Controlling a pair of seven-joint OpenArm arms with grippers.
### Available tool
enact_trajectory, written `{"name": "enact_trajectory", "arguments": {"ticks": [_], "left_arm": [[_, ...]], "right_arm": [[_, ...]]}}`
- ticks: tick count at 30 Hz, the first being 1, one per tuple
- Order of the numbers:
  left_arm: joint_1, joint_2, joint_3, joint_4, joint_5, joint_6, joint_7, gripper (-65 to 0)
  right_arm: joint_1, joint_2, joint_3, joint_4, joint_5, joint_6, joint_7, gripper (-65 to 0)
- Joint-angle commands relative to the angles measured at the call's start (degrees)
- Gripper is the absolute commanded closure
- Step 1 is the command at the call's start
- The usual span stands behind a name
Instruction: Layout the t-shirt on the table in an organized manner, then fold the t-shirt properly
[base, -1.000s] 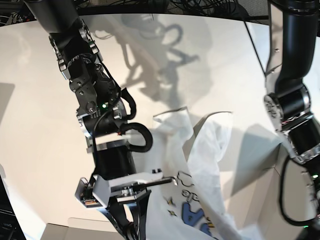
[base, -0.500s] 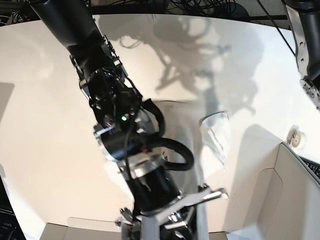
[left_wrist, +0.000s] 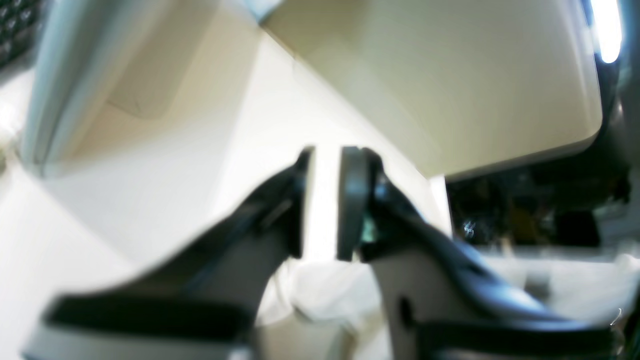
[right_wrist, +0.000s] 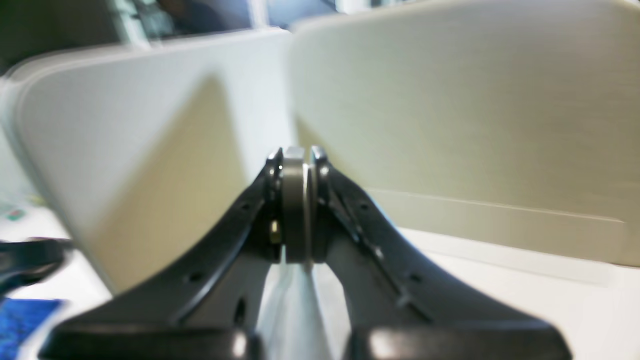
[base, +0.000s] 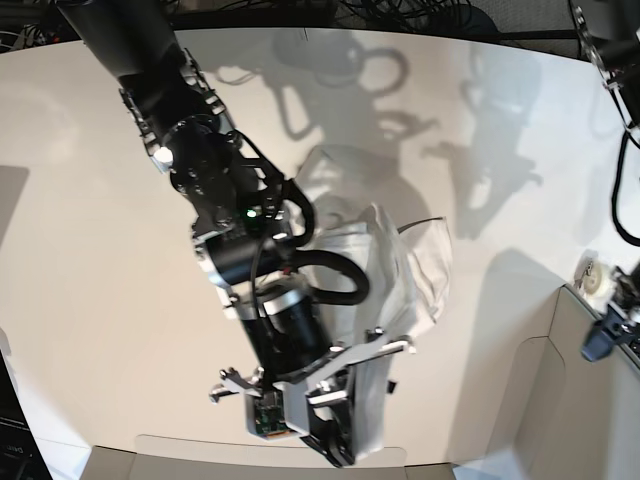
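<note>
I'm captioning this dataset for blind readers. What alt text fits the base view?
A black robot arm reaches diagonally across a white table, lifting a rumpled white t-shirt that hangs from its fingers at the bottom edge. Beige box panels stand at lower right.

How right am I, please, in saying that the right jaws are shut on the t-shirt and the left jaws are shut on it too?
Only partly. The left gripper has its jaws apart with nothing between them, as the left wrist view shows. The right gripper is indeed shut on the t-shirt.
</note>
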Motion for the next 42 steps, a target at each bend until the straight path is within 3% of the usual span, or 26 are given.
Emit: {"name": "enact_trajectory", "arguments": {"ticks": [1, 4, 7, 12, 17, 21, 25, 29, 34, 40, 42], "left_arm": [[0.76, -0.94, -0.29, 3.68, -2.13, -0.26, 1.29, -16.9], [5.06, -1.03, 0.06, 10.98, -2.13, -0.18, 6.12, -22.1], [6.03, -1.91, 3.58, 16.16, -2.13, -0.18, 9.37, -23.0], [5.77, -2.26, 17.74, 26.36, -2.13, -0.26, 10.08, -22.9], [0.32, -2.17, 37.78, 27.06, 11.88, -0.26, 9.37, -23.0], [-3.38, 0.91, 49.65, 26.54, 22.69, -0.35, 8.23, -26.0], [-7.07, 1.52, 57.38, 26.36, 26.21, -0.35, 7.53, -28.1], [-7.60, 3.37, 57.30, 24.43, 30.17, -0.35, 1.72, -28.1], [-7.51, 5.13, 51.23, 16.95, 31.93, -0.44, -7.59, -28.6], [-7.33, 11.89, 40.59, 2.98, 32.01, -9.85, -7.86, -37.1], [-7.24, 12.69, 38.13, 0.07, 31.93, -12.22, -7.77, -37.5]], "right_arm": [[1.69, 1.14, 0.39, 0.73, -1.45, 0.26, 1.96, 0.0], [1.60, 3.86, 0.39, 0.73, -3.64, 0.26, 1.96, 0.0], [1.87, 4.13, 0.39, 1.43, -4.00, 0.26, 0.02, 0.0], [1.69, 3.95, -0.14, 4.07, -3.82, 0.70, -4.55, 0.0], [0.99, 7.20, -1.28, 4.16, -3.82, 2.29, -5.16, 0.0], [0.37, 10.37, -1.01, 4.16, -3.82, 3.34, -4.90, 0.0], [0.29, 12.92, -1.10, 4.16, -3.82, 4.48, -4.90, 0.0], [0.29, 14.06, -1.01, 4.16, -3.73, 4.75, -4.81, 0.0], [0.29, 13.97, -1.10, 4.16, -3.73, 4.75, -4.81, 0.0], [-0.24, 14.06, -1.10, 4.16, -3.73, 4.75, -4.81, 0.0], [-0.24, 14.06, -1.10, 4.16, -3.73, 4.75, -4.81, 0.0]]}}
